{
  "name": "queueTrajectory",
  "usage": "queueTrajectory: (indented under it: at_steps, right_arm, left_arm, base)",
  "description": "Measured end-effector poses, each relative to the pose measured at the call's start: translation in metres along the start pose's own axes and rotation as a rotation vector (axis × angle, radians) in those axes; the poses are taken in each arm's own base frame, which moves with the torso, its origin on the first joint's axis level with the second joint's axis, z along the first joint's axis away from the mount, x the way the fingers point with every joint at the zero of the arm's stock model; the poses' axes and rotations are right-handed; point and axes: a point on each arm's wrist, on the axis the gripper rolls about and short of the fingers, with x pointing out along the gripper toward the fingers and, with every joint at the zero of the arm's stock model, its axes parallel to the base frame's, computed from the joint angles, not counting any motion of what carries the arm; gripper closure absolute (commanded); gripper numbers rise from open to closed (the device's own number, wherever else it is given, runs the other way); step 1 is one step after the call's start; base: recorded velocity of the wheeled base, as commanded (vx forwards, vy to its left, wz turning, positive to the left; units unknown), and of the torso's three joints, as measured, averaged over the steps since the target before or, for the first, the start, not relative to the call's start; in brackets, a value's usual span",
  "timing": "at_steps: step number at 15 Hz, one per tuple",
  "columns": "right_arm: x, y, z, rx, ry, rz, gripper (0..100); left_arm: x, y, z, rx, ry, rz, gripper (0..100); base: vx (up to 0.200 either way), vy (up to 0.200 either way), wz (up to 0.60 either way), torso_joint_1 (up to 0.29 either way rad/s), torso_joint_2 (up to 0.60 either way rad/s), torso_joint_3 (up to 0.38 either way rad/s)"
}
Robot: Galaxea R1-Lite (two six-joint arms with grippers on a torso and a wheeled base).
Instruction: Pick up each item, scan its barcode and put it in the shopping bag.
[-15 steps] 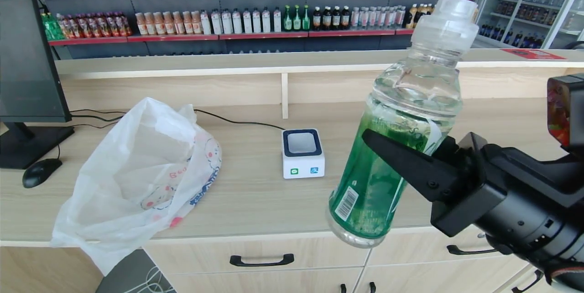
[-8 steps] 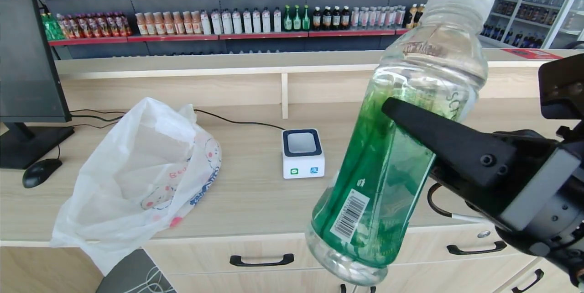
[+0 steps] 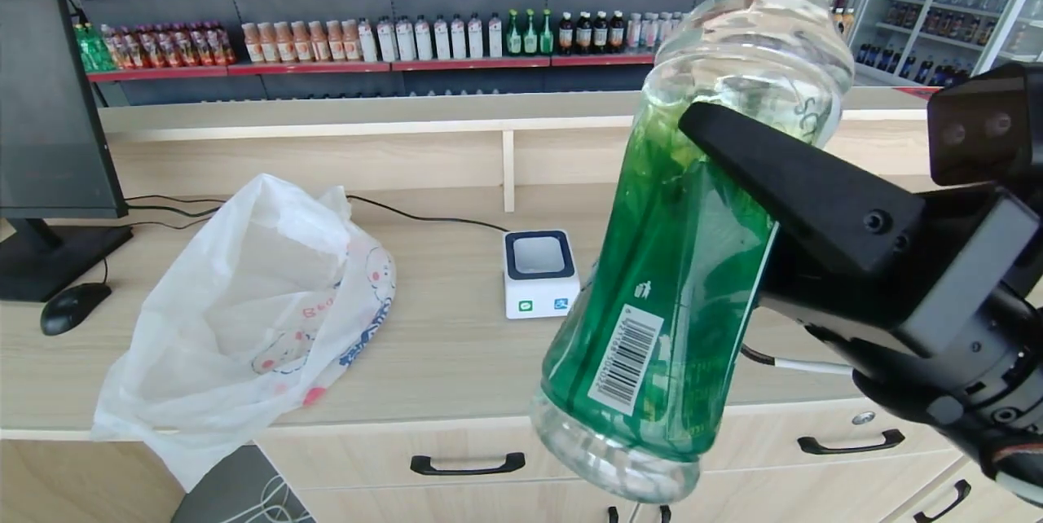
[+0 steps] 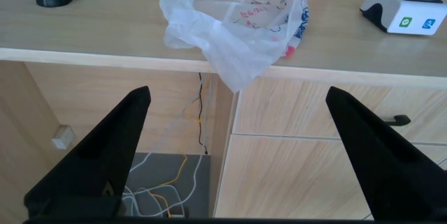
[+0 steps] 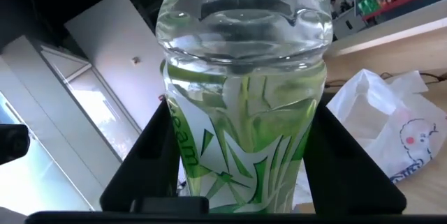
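The right gripper's [image 3: 710, 174] jaws clamp the bottle [image 3: 676, 303], held right of the scanner [image 3: 541, 273]; scanning and bagging seemingly remain, while the left gripper's [image 4: 237, 93] jaws gape empty.

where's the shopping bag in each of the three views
Head view: shopping bag slumped on the counter, between the mouse and the scanner.
Left wrist view: shopping bag drooping over the counter edge, beyond the left gripper.
Right wrist view: shopping bag on the counter behind the held bottle.
Shared landmark: the wooden counter under it.
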Motion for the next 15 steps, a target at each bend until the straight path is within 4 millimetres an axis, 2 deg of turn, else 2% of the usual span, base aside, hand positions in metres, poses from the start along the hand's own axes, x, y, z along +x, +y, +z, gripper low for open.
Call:
queueTrajectory:
  at_steps: [4,15]
  right_arm:
    - [0.0104,-0.0009,0.0008,0.047,-0.013,0.020,100]
    - [0.0091,0.0013,0.0031,0.053,-0.019,0.024,100]
  left_arm:
    - [0.0000,0.0000,0.0000,0.000,0.000,-0.001,0]
    - [0.0000,0.0000,0.0000,0.000,0.000,0.000,0]
  base:
    - [0.000,0.000,0.00,0.000,0.00,0.000]
    - [0.000,0.000,0.00,0.000,0.00,0.000]
